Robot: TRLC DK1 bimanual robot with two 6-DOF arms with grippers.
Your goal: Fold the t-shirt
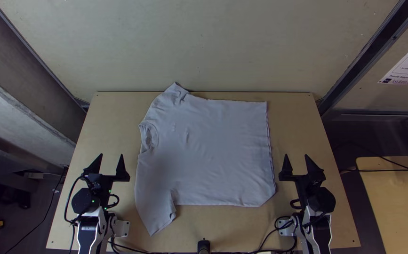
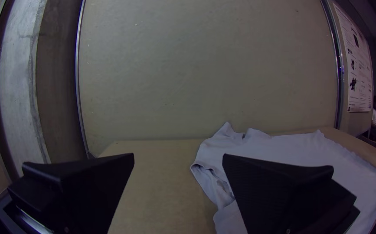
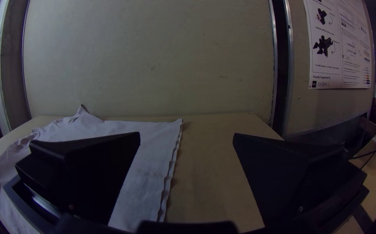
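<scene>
On the worktop point(image 1: 342, 230), you have the T-shirt point(image 1: 208, 150) spread nearly flat, in the middle, between your two arms. Its body runs crosswise, with the collar side towards the left arm point(image 1: 88, 223) and the hem side towards the right arm point(image 1: 314, 223). For your next move, I think this direction matters most: the left jaws are nearer to the collar side, the right jaws are near the hem. Both pairs of jaws are wide apart and grasp nothing; they stand outside the cloth, one pair at each side.

Of the smaller parts, the near sleeve point(image 1: 159, 218) comes down towards you and lies closer to the left jaws, while the far sleeve point(image 1: 173, 94) points to the far edge. So the left arm seems the better one for the near sleeve, perhaps as a first fold.

The top view gives you the near sleeve in its full outline. The right wrist view brings you a finer thing: along the hem point(image 3: 170, 160), two wavy layers lie slightly apart, so you could catch one layer and lose the other. The collar point(image 1: 151, 134) stands a little open.
</scene>
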